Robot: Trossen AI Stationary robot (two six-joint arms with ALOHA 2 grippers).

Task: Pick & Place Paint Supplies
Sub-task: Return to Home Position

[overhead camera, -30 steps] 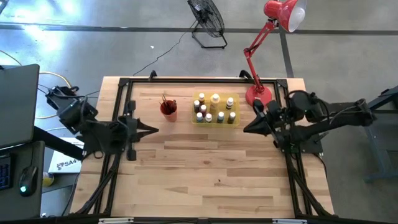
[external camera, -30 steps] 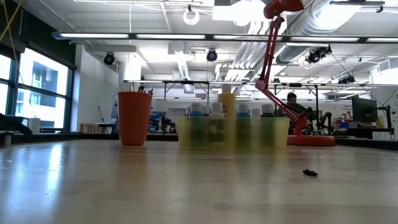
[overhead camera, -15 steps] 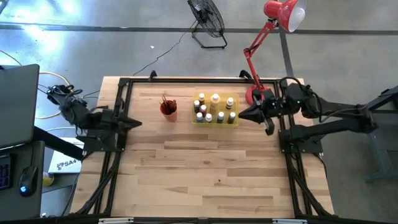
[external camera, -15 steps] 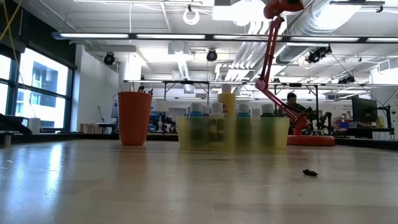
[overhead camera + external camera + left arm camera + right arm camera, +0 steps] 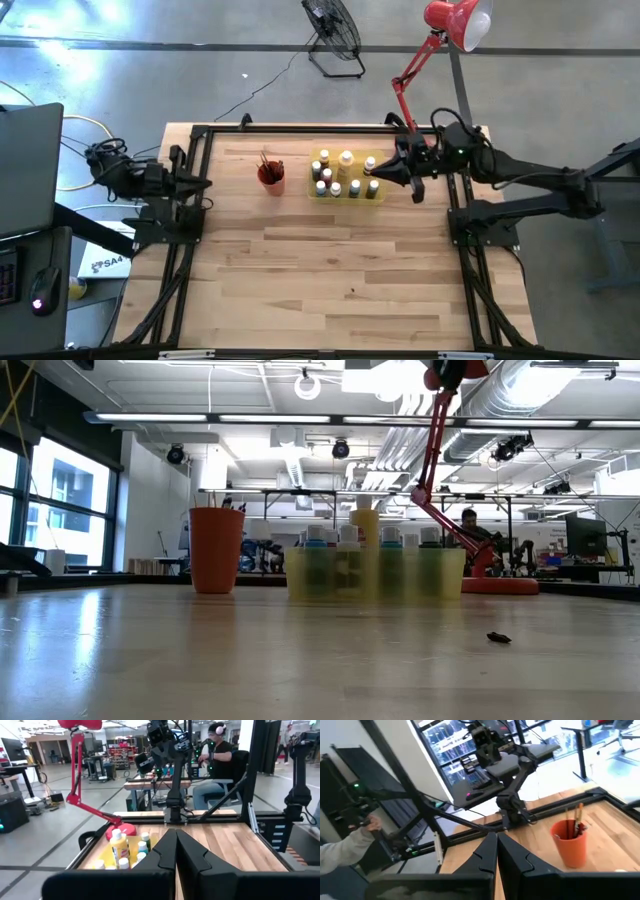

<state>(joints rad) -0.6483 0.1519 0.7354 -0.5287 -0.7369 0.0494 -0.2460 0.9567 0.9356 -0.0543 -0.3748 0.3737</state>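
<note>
Small paint bottles (image 5: 345,174) with pale caps stand in a translucent yellow tray (image 5: 379,194) at the table's far middle; they also show in the low view (image 5: 345,540) and the left wrist view (image 5: 120,847). Left of the tray stands a red cup (image 5: 271,175) holding thin brushes (image 5: 573,817). My right gripper (image 5: 371,172) is shut, points level toward the table's left and hangs over the tray's right end, touching nothing. My left gripper (image 5: 207,183) is shut and drawn back at the table's left edge, pointing level toward the tray.
A red desk lamp stands with its base (image 5: 408,153) at the far right corner, right behind my right gripper. Black frame rails (image 5: 195,160) run along the table's left, far and right sides. The near half of the wooden top (image 5: 320,280) is bare wood. A person (image 5: 220,750) sits beyond the table.
My left gripper has drawn back toward the table's left edge and sunk, staying shut. My right gripper has swung toward the far edge and leftward until it hangs over the tray's right end, still shut. Bottles, tray and cup have not moved.
</note>
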